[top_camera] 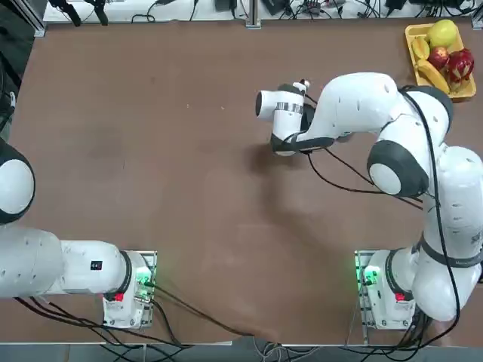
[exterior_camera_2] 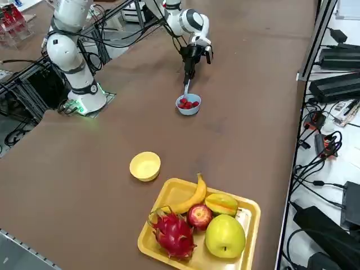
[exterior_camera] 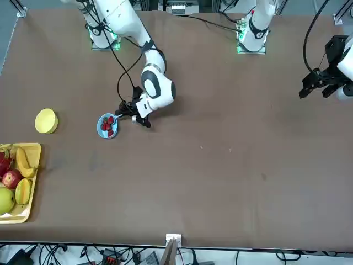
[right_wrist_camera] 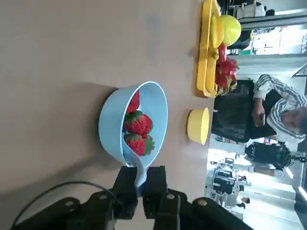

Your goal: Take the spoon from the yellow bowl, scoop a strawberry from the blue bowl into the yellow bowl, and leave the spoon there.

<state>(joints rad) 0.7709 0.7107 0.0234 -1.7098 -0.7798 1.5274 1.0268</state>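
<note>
At the bottom centre of the wrist view, the right gripper [right_wrist_camera: 140,191] pinches the spoon [right_wrist_camera: 136,167] by its handle end, scoop dipped into the blue bowl [right_wrist_camera: 112,134] among the strawberries [right_wrist_camera: 137,123]. The spoon looks light, thin and slick; I'd judge a firm hold near the handle's end best. Further off, centre right, the yellow bowl [right_wrist_camera: 197,125] sits empty.
</note>
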